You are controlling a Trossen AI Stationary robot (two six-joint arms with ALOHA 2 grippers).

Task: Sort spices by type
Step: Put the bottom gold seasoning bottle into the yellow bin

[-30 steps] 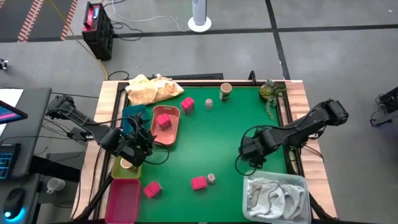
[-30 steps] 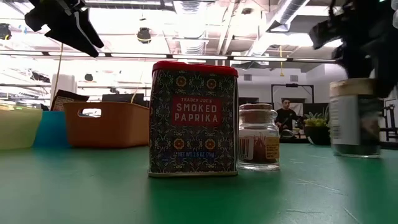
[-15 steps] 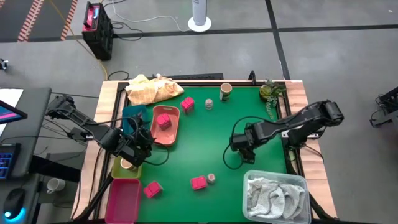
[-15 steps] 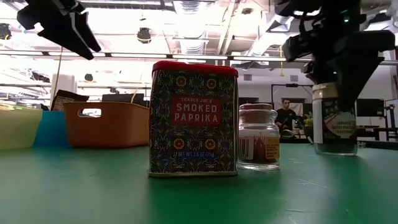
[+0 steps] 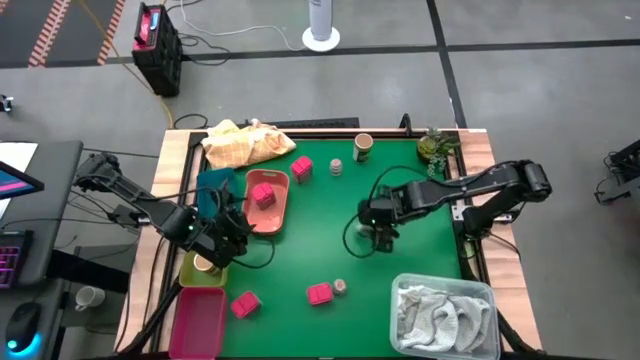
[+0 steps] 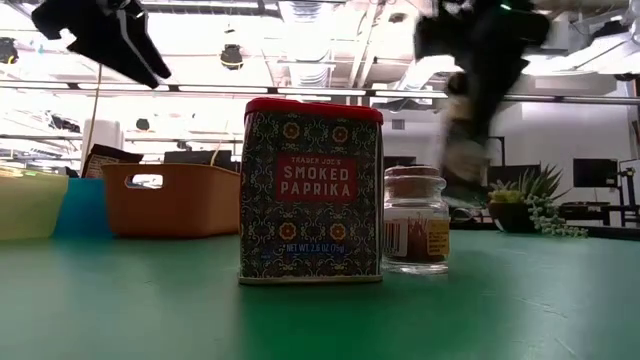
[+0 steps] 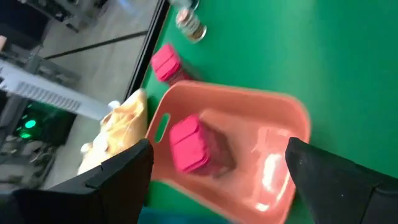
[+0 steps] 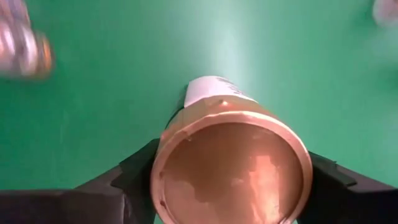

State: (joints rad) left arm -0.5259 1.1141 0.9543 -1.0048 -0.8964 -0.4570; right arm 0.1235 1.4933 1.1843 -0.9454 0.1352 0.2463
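Overhead, the right gripper [image 5: 381, 226] reaches in from the table's right edge to the middle of the green mat [image 5: 330, 240], its arm stretched nearly level and bent at the elbow. Its fingers are clamped on a copper-lidded jar [image 8: 231, 167], round with a white label, held off the mat. The left gripper [image 5: 234, 226] hangs at the left side, between the salmon tray [image 5: 276, 214] and the lime tray [image 5: 192, 272]; its fingers [image 7: 93, 186] stand wide apart with nothing between them.

Spices lie scattered. One pink tin [image 5: 263, 194] sits inside the salmon tray, another [image 5: 302, 169] just beyond it near a small glass jar [image 5: 336, 167] and a tan cup [image 5: 363, 147] at the far edge. At the near edge a paprika tin [image 6: 311, 190], patterned with a red lid, stands just beside a clear cork-topped jar [image 6: 415, 220]; a third pink tin [image 5: 245, 304] lies near the magenta tray [image 5: 198, 320]. A tan cup [image 5: 203, 265] rests in the lime tray.

A crumpled yellow cloth [image 5: 245, 143] fills the far left corner, a grey cloth in a clear bin [image 5: 443, 312] the near right, a small plant [image 5: 434, 148] the far right. The mat lies on a wooden tabletop over grey floor; behind are ceiling lights and pipes.
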